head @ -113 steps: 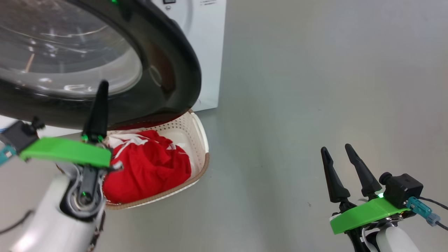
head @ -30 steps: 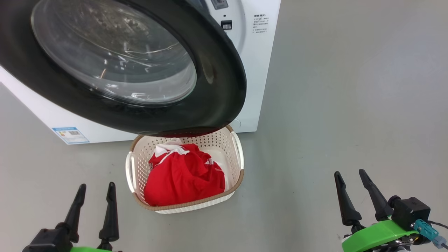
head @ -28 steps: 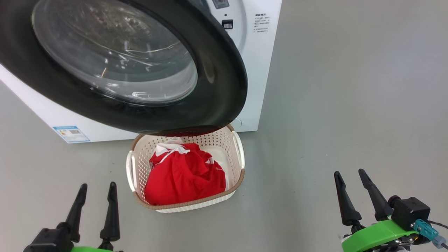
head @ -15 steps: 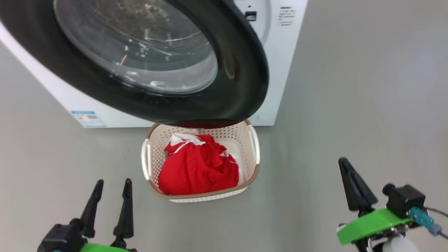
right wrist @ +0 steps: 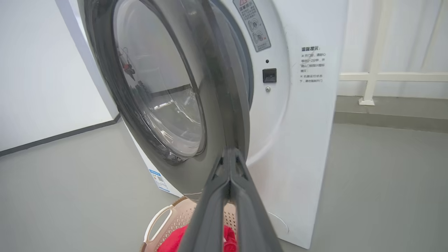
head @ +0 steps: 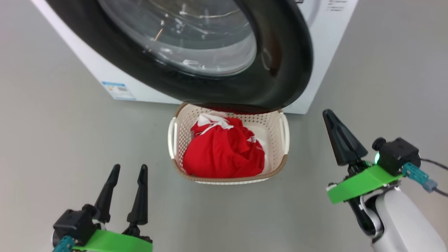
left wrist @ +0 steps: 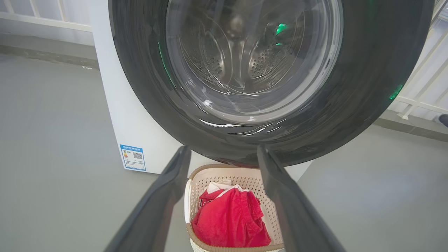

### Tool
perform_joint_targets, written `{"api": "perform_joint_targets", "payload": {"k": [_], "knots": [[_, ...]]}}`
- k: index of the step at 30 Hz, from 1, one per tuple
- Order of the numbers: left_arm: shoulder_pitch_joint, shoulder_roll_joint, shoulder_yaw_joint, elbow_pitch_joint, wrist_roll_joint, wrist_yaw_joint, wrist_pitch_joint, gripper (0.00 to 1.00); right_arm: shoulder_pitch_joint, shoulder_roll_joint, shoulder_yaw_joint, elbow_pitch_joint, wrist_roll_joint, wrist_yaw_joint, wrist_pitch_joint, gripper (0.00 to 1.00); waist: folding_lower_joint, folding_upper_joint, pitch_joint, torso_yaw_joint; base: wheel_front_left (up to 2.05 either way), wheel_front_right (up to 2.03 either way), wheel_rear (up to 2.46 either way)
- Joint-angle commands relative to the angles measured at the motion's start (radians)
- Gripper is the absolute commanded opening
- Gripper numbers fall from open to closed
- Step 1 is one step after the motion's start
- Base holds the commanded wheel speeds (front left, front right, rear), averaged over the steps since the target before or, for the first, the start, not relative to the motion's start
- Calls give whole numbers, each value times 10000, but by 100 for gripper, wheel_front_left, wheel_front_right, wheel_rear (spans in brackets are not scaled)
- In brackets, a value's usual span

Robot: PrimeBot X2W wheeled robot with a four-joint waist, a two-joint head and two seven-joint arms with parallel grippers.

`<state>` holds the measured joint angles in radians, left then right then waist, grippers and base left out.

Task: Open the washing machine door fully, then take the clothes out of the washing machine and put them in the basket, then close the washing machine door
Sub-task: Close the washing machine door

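Grey floor (head: pixel 52 122) held the basket (head: pixel 227 179), with the clothes (head: pixel 224 154) inside, between the open left end effector (head: pixel 130 167) and the closed, empty right end effector (head: pixel 329 115). Ahead of both, the door (head: pixel 290 70) stood open; only closing it seemed left.

From where I stand, the left end effector (head: pixel 129 168) sits low on the robot's left. Its two dark fingers (head: pixel 140 196) point up and forward, spread with a clear gap between the tips. A green bracket (head: pixel 112 241) lies across that wrist. The right end effector (head: pixel 328 114) is held higher, on a pale forearm (head: pixel 406 220) that rises from the lower right. Its fingers are pressed flat together into one dark spike, with nothing between them. A green plate (head: pixel 362 182) caps that wrist, carrying a small black camera (head: pixel 397 154) with a blue plug (head: pixel 414 173) beside it.
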<state>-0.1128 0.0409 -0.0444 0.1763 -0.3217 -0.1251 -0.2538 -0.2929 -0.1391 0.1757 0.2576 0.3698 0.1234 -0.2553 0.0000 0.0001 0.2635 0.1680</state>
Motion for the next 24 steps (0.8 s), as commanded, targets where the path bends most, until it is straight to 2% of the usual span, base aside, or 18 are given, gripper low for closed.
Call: {"api": "perform_joint_targets", "payload": {"k": [1,8,24], "knots": [[-345,93,243,-262,-67,-56,-80,100,-300,-74,270,-206,108,73,-65,0,0,-1,332,353,0,0,0],[-630,93,-19,-333,-366,-16,-80,100,-1205,-232,623,-150,167,73,-65,0,0,-1,839,719,0,0,0],[-1212,93,-500,-503,-693,106,-80,100,-2399,-369,323,-263,207,73,-65,0,0,-1,1942,1065,0,0,0]]}}
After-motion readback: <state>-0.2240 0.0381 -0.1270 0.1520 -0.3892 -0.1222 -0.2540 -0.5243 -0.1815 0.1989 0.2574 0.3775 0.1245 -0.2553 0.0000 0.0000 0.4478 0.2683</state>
